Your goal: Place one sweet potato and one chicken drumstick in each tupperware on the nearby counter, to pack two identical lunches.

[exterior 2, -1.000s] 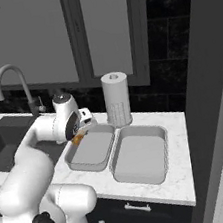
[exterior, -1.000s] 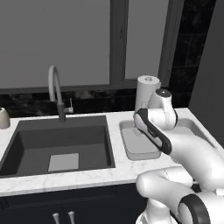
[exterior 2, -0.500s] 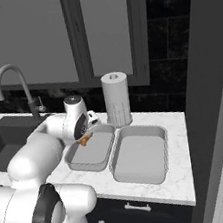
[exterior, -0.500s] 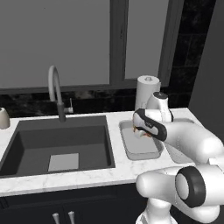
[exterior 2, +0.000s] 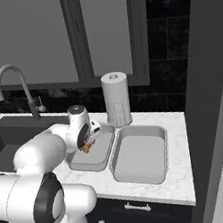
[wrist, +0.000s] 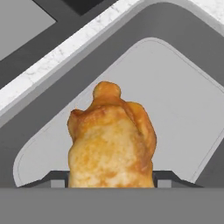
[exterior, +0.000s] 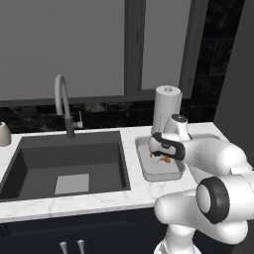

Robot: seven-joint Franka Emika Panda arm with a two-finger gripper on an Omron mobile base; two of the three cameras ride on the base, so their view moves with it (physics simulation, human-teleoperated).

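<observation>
My gripper (exterior: 159,157) is shut on a golden-brown chicken drumstick (wrist: 111,144) and holds it low over the left tupperware (exterior 2: 100,153), the grey tray beside the sink. The drumstick (exterior 2: 87,147) hangs just above that tray's floor (wrist: 175,87), bone end pointing away from the hand. The tray (exterior: 151,171) looks bare under it. A second, alike tupperware (exterior 2: 140,154) lies to the right, with nothing in it. Both stand on the white marble counter (exterior 2: 179,179). The sweet potato is out of view.
A paper towel roll (exterior 2: 116,98) stands upright just behind the two trays. Left of them are the dark sink basin (exterior: 64,163) and its curved faucet (exterior: 62,99). A tall dark panel (exterior 2: 207,94) closes the counter at the right.
The hand has come down and slightly forward over the left tray, still gripping the drumstick. The trays and the rest of the counter have not moved.
</observation>
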